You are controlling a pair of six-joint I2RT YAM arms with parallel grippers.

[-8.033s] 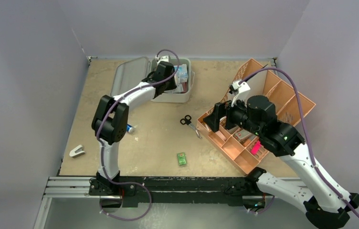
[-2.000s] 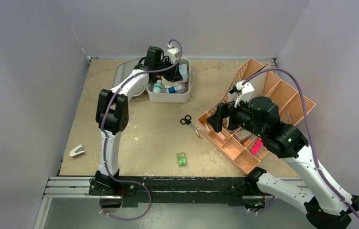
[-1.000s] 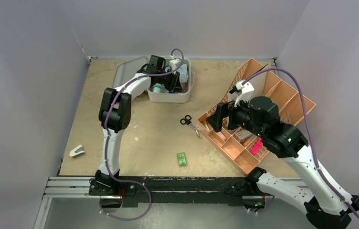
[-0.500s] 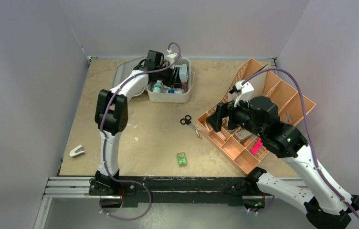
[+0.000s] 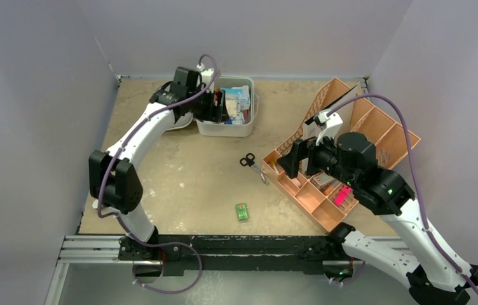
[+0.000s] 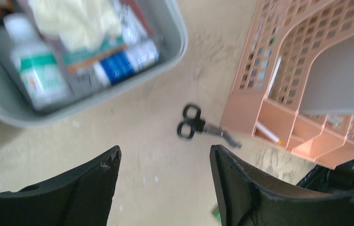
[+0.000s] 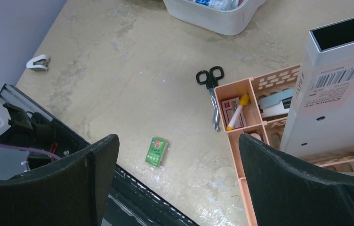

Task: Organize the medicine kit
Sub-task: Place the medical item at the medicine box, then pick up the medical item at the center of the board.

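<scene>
The medicine kit (image 5: pixel 231 129), a pale grey-white case, lies open at the back of the table with bottles and small boxes inside. Its lid (image 5: pixel 176 122) is mostly hidden behind my left arm. My left gripper (image 5: pixel 217 107) hangs open over the kit's left part with nothing between its fingers. The left wrist view, blurred, shows the kit's rim (image 6: pixel 177 44), a white green-labelled bottle (image 6: pixel 36 70) and my open left gripper (image 6: pixel 165 181). My right gripper (image 5: pixel 291 159) stands wide open and empty at the orange tray's near left corner; the right wrist view shows the gripper (image 7: pixel 177 179) above the tray's left edge.
Black scissors (image 5: pixel 253 166) lie beside the orange compartmented tray (image 5: pixel 325 213). A small green box (image 5: pixel 242 211) sits near the front edge, and a white clip (image 5: pixel 102 202) at the front left. A tall grey box with a barcode (image 7: pixel 335 89) stands in the tray.
My left gripper has opened and risen over the kit, its elbow swinging down and left. The right arm has barely moved.
</scene>
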